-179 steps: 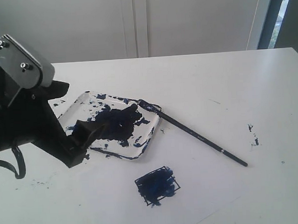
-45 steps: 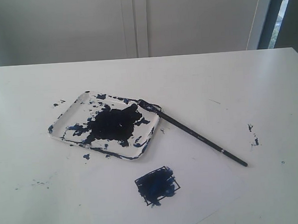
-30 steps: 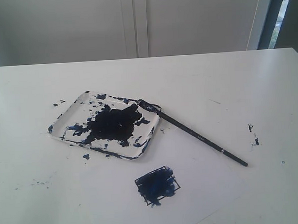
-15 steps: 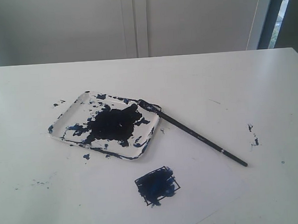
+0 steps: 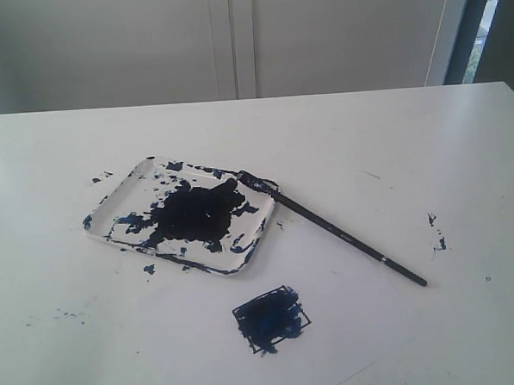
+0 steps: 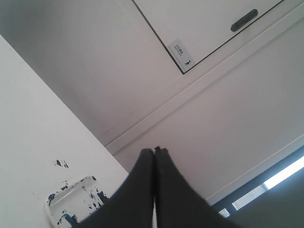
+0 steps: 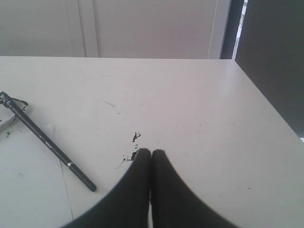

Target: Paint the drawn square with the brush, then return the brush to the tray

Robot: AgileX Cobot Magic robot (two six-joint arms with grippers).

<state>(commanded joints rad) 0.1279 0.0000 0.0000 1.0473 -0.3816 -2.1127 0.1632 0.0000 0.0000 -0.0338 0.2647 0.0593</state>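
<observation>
Paint of a dark blue covers most of the inside of the drawn square [image 5: 272,319], which sits slightly tilted on the white table [image 5: 392,142], toward the near edge in the exterior view. A few strokes spill over its thin black outline at one lower corner. Just beyond the square, apart from it, lies the tray [image 5: 126,198], a shallow white rectangle with rounded corners. It has a large blue-black blotch in its middle and smaller splatters along the rim.

The brush [image 5: 332,229] lies slanted to the right of the tray. Its paint-laden tip rests on the tray's far right corner. The long black handle runs out over the bare table toward the near right, with a small silver mark close to its end. That end lies to the right of the square and apart from it.

Paint specks [image 5: 435,231] dot the table farther right, and a few smaller ones sit around the tray's left side.

The left gripper [image 6: 154,151] appears in its own wrist view with its two dark fingers pressed together tip to tip. It is aimed toward the pale wall and a cabinet door [image 6: 213,28], with one corner of the tray beneath it. The right gripper [image 7: 151,152] likewise has its fingers closed flat against each other. It hangs over the table with specks just ahead of its tips and the brush well off to one side.
</observation>
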